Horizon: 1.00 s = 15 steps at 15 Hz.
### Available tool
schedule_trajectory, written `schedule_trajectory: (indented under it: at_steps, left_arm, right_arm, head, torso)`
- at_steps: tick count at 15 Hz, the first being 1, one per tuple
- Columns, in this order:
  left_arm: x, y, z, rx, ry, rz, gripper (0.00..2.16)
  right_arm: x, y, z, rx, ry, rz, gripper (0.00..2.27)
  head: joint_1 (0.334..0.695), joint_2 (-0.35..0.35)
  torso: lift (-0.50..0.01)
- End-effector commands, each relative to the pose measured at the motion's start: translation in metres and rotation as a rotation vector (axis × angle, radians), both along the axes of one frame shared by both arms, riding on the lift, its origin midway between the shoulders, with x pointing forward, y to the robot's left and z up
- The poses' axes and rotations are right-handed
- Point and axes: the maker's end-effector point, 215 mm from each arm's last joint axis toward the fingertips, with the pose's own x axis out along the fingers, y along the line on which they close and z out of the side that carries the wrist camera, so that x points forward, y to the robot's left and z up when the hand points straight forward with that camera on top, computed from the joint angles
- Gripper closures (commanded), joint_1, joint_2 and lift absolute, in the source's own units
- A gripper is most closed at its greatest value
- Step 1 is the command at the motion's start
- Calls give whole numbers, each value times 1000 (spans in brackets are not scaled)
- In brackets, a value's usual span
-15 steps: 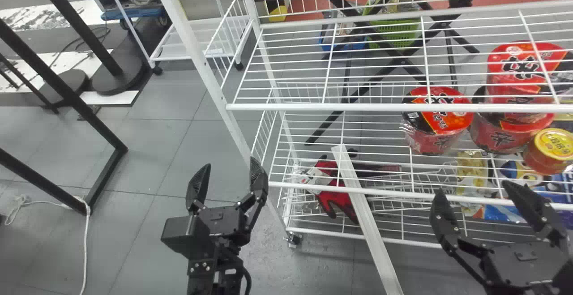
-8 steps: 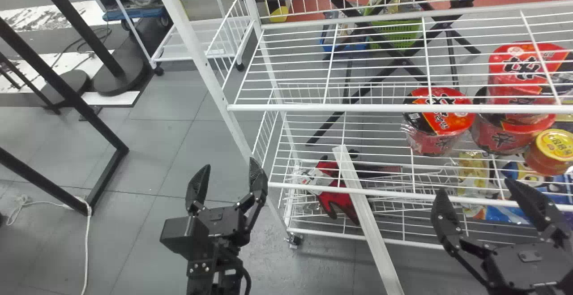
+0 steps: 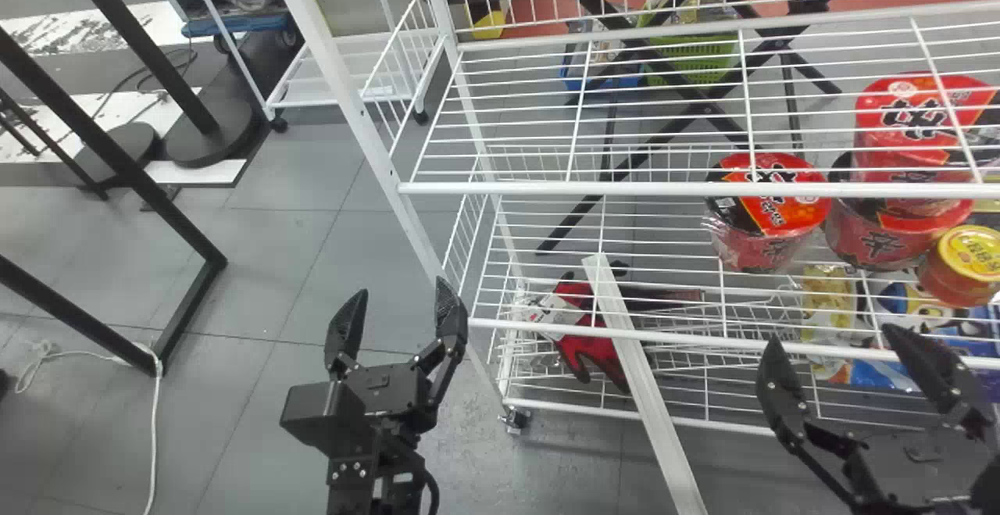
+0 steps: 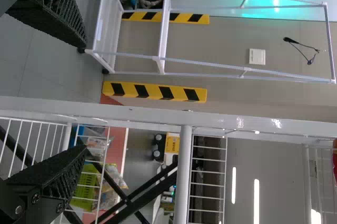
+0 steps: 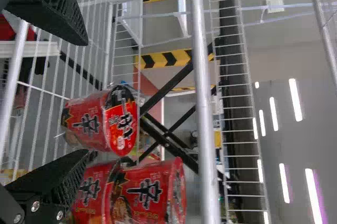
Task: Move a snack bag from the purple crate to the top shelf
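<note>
Sliding slightly rightward in the head view, the white wire rack is holding film-wrapped red cups; glossy bags are lying lower, which one is the task's I cannot tell. Left gripper and right gripper are hanging open, empty. In the left wrist view, lattice-textured fingers are standing apart, a perforated green basket lying beyond. In the right wrist view, cups are sitting near spread fingers.

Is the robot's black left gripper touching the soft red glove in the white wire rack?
Apart. The head view shows the left gripper off to the left of the glove, with part of the rack showing between them.
</note>
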Motion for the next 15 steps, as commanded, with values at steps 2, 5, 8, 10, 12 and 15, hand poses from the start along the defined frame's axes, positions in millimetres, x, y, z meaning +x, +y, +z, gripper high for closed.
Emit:
schedule_trajectory:
  at_steps: [2,5,8,10,12,15]
  left_arm:
    - [1,0,-1,0,1,0,144]
    - [3,1,-1,0,0,2,144]
    - [5,4,-6,-1,5,7,144]
    - [8,6,-10,-8,8,11,144]
    - [11,6,-10,-10,3,10,144]
    - [13,9,-13,-17,1,10,144]
  right_arm:
    - [1,1,7,10,-27,1,56]
    - [-6,-8,10,3,-23,-13,63]
    - [-19,-34,28,-8,-32,-44,60]
    - [-31,-57,43,-11,-32,-54,6]
    - [-42,-79,45,-30,-5,-54,19]
    - [-57,-125,31,65,162,-50,26]
  head:
    - [695,271]
    - [695,272]
    - [695,262]
    - [695,247]
    - [695,213]
    - [695,185]
  torso:
    - [-455]
    - [-455]
    - [-455]
    - [-455]
    - [-455]
    - [-455]
